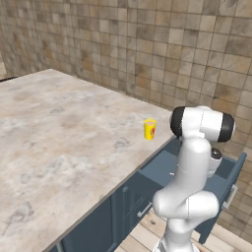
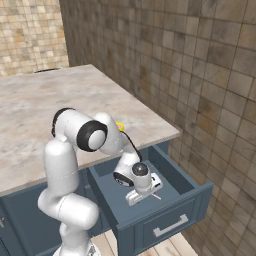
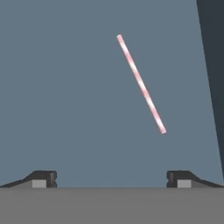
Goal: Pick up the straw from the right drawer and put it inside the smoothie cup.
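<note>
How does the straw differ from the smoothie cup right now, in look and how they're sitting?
The straw is a very thin stick with pale pink and white stripes; the smoothie cup is a stubby yellow cylinder with a red-orange mark.
The straw lies flat on the floor of the open right drawer; the smoothie cup stands upright on the counter.
The straw lies ahead of the open pincer; the cup stands apart from it.
Neither is held.

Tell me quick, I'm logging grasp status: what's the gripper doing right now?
Gripper: open, holding nothing, over the straw lying on the drawer floor.
</note>
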